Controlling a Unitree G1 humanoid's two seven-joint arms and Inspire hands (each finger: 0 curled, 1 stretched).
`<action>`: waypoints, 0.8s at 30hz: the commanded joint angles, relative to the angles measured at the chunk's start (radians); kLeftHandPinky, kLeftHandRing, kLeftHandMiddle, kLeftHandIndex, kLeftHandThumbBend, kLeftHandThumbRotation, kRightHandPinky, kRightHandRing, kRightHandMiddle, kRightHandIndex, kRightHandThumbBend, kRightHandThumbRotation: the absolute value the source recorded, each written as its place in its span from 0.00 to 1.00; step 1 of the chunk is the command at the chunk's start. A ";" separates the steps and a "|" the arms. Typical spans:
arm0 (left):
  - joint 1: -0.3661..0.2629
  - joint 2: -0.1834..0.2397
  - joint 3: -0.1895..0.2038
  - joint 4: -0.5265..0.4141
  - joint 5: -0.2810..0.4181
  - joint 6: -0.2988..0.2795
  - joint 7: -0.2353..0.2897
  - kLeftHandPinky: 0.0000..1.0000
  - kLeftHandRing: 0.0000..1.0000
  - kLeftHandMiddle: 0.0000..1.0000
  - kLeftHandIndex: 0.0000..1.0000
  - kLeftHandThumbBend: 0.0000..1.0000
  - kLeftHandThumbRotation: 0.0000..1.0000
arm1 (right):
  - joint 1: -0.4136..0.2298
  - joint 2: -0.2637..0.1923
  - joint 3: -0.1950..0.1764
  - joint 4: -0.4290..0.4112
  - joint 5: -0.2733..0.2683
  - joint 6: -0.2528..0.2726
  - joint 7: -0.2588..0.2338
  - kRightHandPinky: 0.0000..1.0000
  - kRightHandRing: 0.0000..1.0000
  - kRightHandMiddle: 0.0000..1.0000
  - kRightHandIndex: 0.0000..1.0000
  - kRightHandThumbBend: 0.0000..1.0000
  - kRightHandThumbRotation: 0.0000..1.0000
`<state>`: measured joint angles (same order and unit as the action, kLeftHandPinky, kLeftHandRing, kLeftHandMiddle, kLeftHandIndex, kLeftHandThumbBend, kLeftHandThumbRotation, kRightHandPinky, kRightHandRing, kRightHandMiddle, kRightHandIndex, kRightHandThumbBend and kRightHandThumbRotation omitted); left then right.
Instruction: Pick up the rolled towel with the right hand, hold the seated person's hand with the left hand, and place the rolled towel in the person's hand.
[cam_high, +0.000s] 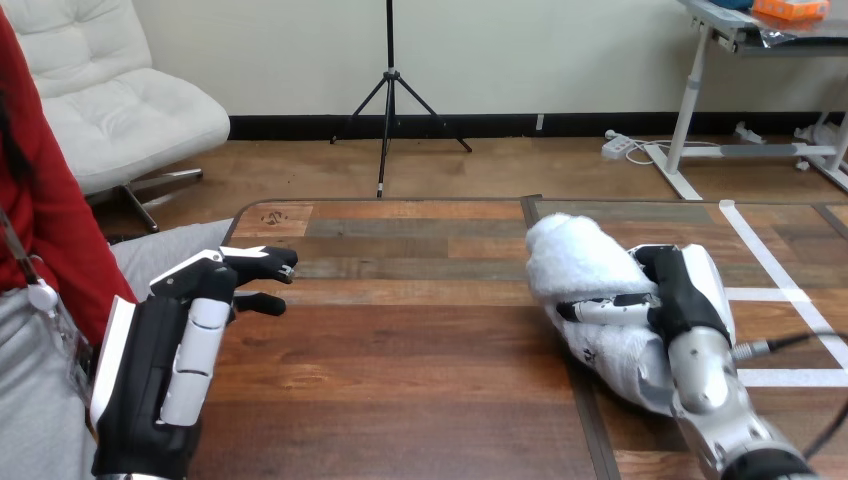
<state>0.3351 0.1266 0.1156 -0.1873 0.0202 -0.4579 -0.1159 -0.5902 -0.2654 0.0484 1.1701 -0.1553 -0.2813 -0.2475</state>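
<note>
Rolled towel: white and thick, over the right half of the table, lying aslant, with its fat end toward the far left and its other end running back toward the near right beneath the right forearm
Right hand: set on the towel's right flank, palm against the roll
Right hand's fingers: curled across the middle of the roll from the right, clasping it, so that the towel's fat end sticks out beyond them
Towel and table: whether the roll rests on the wood or is raised just off it cannot be told
Left hand: at the table's near left corner, back turned up, well apart from the towel
Left hand's fingers: stretched forward and loose over the table's left edge, with the thumb below them, grasping nothing
Person: seated at the view's left edge, just beside the left hand
Table: wooden planks of mixed browns, bare between the two hands
White tape lines: on the table's far right part, just beyond the right hand
</note>
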 joint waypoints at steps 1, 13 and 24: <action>-0.041 0.032 0.039 -0.017 0.086 -0.027 0.046 0.60 0.71 0.68 0.58 0.65 1.00 | 0.003 0.021 -0.065 -0.118 0.071 -0.118 0.036 0.36 0.40 0.44 0.45 0.82 0.00; -0.033 0.057 0.058 -0.034 0.129 0.043 0.061 0.73 0.77 0.74 0.67 0.72 0.79 | 0.088 0.042 -0.164 -0.223 0.243 -0.289 0.230 0.35 0.38 0.42 0.44 0.81 0.00; -0.048 0.100 0.076 -0.006 0.176 0.036 0.065 0.74 0.80 0.78 0.73 0.77 0.72 | 0.141 0.058 -0.224 -0.308 0.377 -0.341 0.393 0.30 0.35 0.41 0.44 0.80 0.00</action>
<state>0.3357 0.1898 0.1812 -0.1888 0.1708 -0.3971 -0.0636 -0.4057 -0.2213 -0.1252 0.9646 0.1598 -0.5601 0.0936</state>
